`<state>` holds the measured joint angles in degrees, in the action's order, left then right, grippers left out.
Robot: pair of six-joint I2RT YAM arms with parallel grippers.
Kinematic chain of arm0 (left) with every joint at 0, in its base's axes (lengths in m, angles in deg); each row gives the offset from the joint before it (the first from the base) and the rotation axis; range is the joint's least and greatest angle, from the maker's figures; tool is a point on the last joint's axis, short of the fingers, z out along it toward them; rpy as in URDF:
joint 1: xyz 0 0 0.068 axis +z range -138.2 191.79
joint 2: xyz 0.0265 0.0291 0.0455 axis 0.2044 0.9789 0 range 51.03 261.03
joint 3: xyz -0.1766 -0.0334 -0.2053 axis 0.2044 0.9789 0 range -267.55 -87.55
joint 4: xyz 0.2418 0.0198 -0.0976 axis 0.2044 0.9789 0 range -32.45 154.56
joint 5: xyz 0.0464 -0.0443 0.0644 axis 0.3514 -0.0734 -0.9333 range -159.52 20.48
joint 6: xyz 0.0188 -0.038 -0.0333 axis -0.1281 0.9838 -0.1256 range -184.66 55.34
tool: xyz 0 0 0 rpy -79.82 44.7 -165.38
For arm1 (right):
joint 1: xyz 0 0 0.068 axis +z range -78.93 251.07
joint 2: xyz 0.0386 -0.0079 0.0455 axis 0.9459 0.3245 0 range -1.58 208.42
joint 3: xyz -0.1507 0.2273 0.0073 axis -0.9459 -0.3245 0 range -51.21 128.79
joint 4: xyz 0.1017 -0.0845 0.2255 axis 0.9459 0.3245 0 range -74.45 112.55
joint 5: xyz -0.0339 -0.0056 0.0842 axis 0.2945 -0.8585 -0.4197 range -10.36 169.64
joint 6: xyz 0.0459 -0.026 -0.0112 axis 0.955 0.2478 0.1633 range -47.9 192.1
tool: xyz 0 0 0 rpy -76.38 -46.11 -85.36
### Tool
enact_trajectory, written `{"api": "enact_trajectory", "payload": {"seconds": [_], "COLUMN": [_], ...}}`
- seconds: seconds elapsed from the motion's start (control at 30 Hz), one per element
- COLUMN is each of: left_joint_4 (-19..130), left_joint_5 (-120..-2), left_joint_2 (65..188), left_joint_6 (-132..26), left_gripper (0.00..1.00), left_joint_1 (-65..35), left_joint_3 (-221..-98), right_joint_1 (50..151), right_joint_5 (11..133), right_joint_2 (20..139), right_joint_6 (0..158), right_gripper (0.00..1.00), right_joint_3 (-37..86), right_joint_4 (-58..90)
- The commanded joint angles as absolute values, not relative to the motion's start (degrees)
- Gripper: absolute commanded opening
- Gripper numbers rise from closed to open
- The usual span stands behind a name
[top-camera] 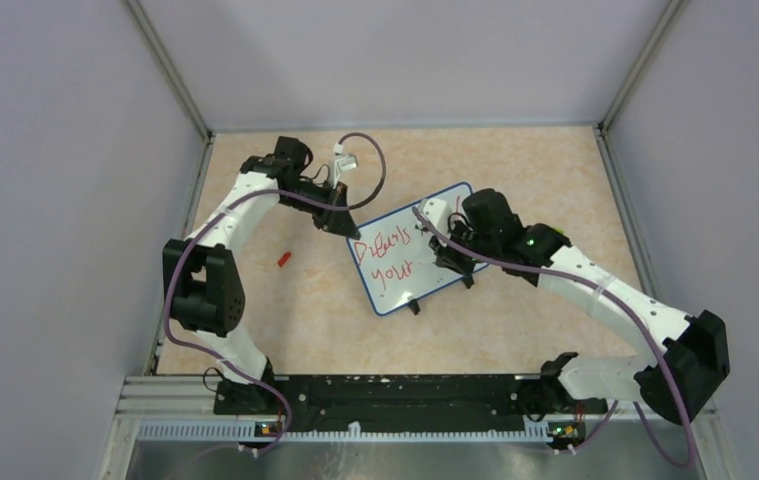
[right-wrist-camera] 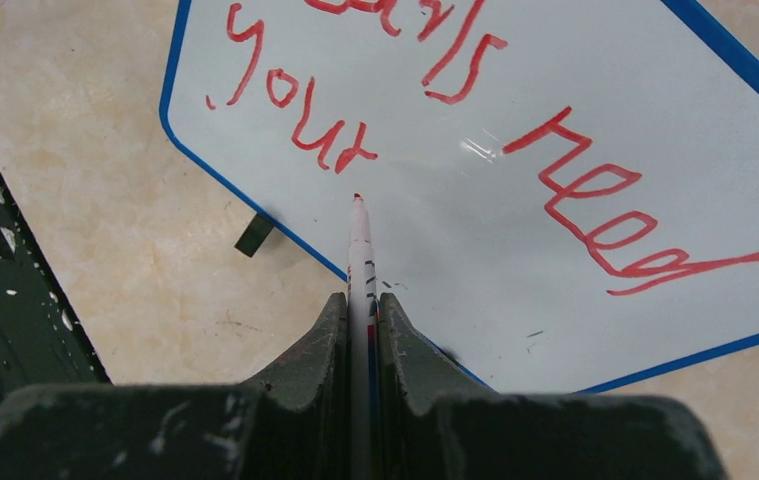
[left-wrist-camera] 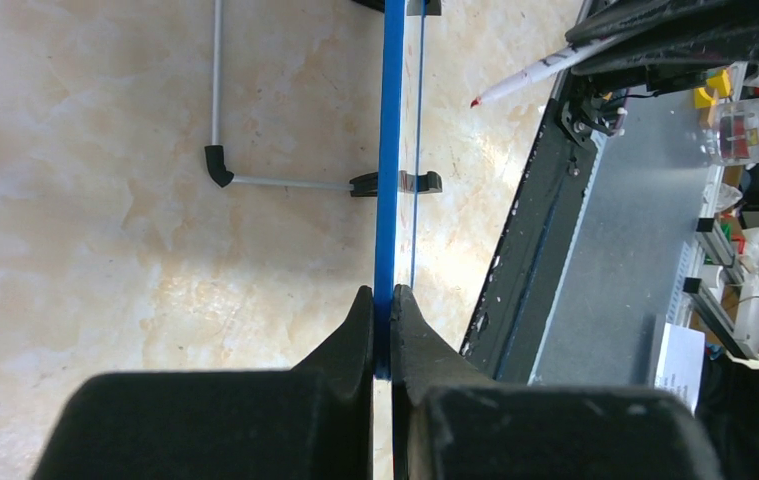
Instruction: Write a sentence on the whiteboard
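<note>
The whiteboard (top-camera: 395, 296) stands tilted mid-table on small black feet, white with a blue rim. The sentence (top-camera: 391, 256) is red handwriting, "Dreams need" above "your". My left gripper (top-camera: 341, 222) is shut on the board's far-left edge. In the left wrist view its fingers (left-wrist-camera: 382, 295) clamp the blue rim (left-wrist-camera: 388, 180). My right gripper (right-wrist-camera: 360, 298) is shut on a white marker (right-wrist-camera: 359, 245). The marker's red tip sits just right of "your" (right-wrist-camera: 295, 112), at or just above the board (right-wrist-camera: 475, 240). "need" (right-wrist-camera: 595, 205) is at the right.
A small red cap (top-camera: 283, 259) lies on the table left of the board. The black base rail (top-camera: 385, 392) runs along the near edge. Grey enclosure walls stand on three sides. A wire stand leg (left-wrist-camera: 217, 100) is behind the board.
</note>
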<state>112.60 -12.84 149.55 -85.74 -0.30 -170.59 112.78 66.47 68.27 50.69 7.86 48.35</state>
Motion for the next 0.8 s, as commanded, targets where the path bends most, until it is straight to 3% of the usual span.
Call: {"api": "enact_trajectory", "payload": {"seconds": [0.0,0.13,0.27,0.77], "left_joint_4": [113.6,115.2,114.8,113.3], "left_joint_5": [-14.4,-13.1,-13.2,-13.7], "left_joint_2": [149.8,148.9,148.5,149.5], "left_joint_6": [-87.8,-89.4,-88.9,-87.0], "left_gripper": [0.06,0.23,0.27,0.01], "left_joint_1": [-0.5,-1.5,-1.9,-1.9], "left_joint_3": [-173.1,-172.4,-171.6,-171.2], "right_joint_1": [110.3,110.1,110.1,110.1], "right_joint_5": [64.1,63.8,63.6,70.3], "right_joint_2": [66.2,65.9,66.1,67.7], "right_joint_6": [52.2,53.2,53.6,52.4], "right_gripper": [0.0,0.0,0.0,0.0], "right_joint_3": [8.0,6.2,5.6,2.9], "right_joint_4": [47.2,45.8,44.0,40.7]}}
